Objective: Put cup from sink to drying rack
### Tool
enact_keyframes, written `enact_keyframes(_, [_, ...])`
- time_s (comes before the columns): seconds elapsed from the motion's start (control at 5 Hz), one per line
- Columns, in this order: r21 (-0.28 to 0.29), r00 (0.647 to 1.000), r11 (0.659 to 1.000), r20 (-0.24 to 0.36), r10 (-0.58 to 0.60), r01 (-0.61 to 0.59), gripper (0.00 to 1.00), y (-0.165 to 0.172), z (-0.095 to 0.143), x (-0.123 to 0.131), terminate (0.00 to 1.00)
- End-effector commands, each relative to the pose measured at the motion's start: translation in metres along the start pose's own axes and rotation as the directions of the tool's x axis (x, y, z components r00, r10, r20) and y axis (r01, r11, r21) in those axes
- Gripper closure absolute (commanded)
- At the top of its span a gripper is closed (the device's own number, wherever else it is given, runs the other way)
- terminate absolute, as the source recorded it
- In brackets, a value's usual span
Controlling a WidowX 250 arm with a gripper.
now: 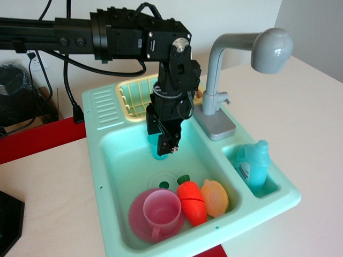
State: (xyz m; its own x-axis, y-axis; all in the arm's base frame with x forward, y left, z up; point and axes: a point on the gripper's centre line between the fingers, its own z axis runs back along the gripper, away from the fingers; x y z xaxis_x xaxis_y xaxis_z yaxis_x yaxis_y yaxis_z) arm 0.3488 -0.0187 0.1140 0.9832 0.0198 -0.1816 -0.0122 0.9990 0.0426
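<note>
Claw (162,143) lowered into the sink (107,155), fingers open over the teal cup (159,154) at the far side of the basin. Pale-yellow drying rack (132,96) just beyond, at the far edge of the unit, partly hidden by the arm. Nearer in the basin: pink cup (162,210), toy carrot (192,201), orange slice (215,197). Blue bottle (253,163) in the right compartment, grey faucet (236,59) above.

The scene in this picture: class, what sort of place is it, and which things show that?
Probably a lab tabletop set up as a play kitchen: a mint-green toy sink with a grey faucet, a toy carrot in the basin, and a black robot arm reaching in.
</note>
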Motion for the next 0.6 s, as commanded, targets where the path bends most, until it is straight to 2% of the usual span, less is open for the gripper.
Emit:
enact_keyframes(0.0, [0.0,1.0,1.0,0.0,0.0,0.0,0.0,0.0,0.0,0.0,0.0])
enact_keyframes(0.4, [-0.004,1.0,1.0,0.003,0.017,-0.017,0.0,-0.002,-0.002,0.013,0.0])
